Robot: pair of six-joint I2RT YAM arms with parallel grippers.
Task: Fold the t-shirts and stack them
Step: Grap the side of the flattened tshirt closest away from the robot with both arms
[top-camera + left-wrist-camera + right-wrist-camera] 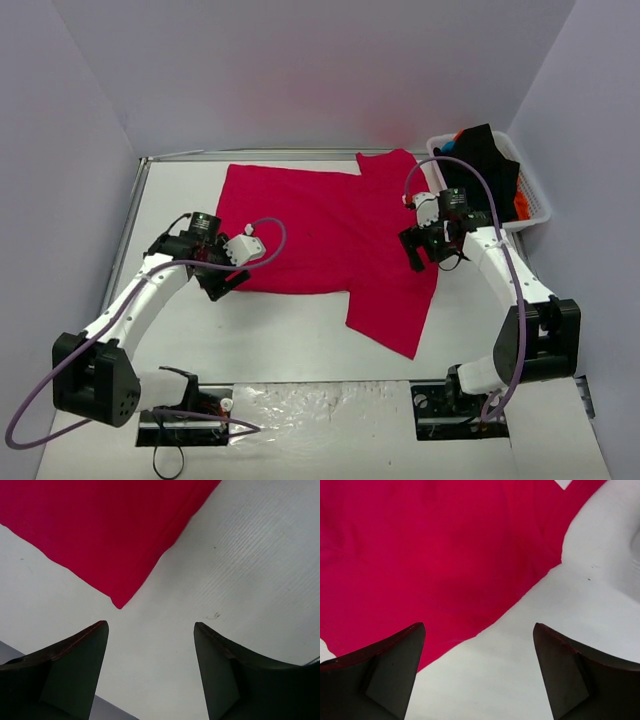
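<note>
Across the middle of the white table [300, 340] lies a plain crimson-red cloth t-shirt [330, 235], spread flat, with a long panel on its right side running from the far edge down toward the near edge. At the shirt's near left corner sits the left gripper [222, 283], low over the bare table just beside the cloth. In the left wrist view its two dark fingers [75, 655] stand wide apart with nothing between them, and the pointed red corner lies just ahead of them, not touching. The right gripper [418, 255] hovers over the right edge of the shirt. Its jaws are likewise spread and grasp nothing, and the right wrist view shows the hem line running between red cloth and white table beneath them. At the far right corner of the table, well apart from the left arm and near the right one, stands a white slatted plastic basket [538, 200]. It holds a crumpled black shirt [485, 165], with bits of orange cloth [520, 207] and blue cloth [447, 147] showing at its edges.
</note>
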